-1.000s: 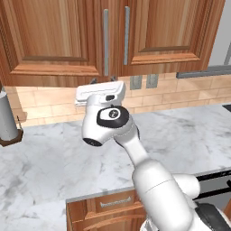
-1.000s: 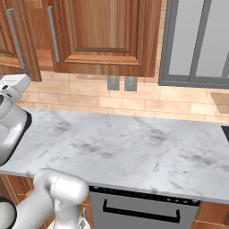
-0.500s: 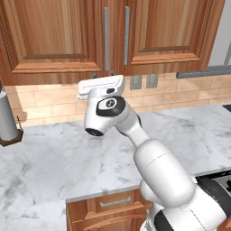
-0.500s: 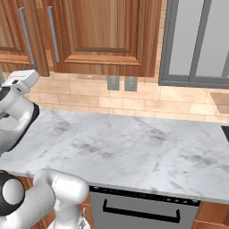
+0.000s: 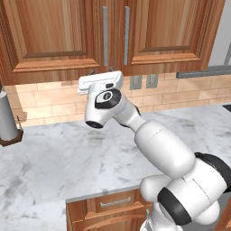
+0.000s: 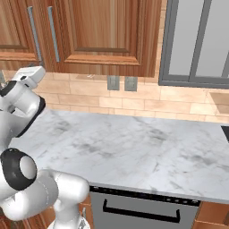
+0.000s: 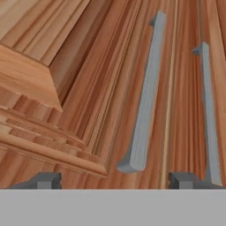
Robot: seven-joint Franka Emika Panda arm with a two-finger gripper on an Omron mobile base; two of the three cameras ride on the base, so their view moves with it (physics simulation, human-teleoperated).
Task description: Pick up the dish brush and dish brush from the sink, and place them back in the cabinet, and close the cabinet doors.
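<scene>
Cabinet doors (image 5: 113, 34): both shut, I note. My fingers (image 7: 44, 180) stand apart, empty, just below the two bar handles (image 7: 143, 101).

cabinet doors (image 5: 113, 34) side by side above counter (image 5: 54, 153) | pincer (image 7: 117, 178) just below their handles (image 7: 143, 101)

no readable text, labels, brands or numbers on any surface, cabinet fronts unmarked

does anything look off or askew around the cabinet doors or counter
Nothing stands out. The cabinet doors sit shut and flush, their handles straight and parallel. The counter shows no spill or damage. The gripper hangs just below the handles, holding nothing.
</scene>
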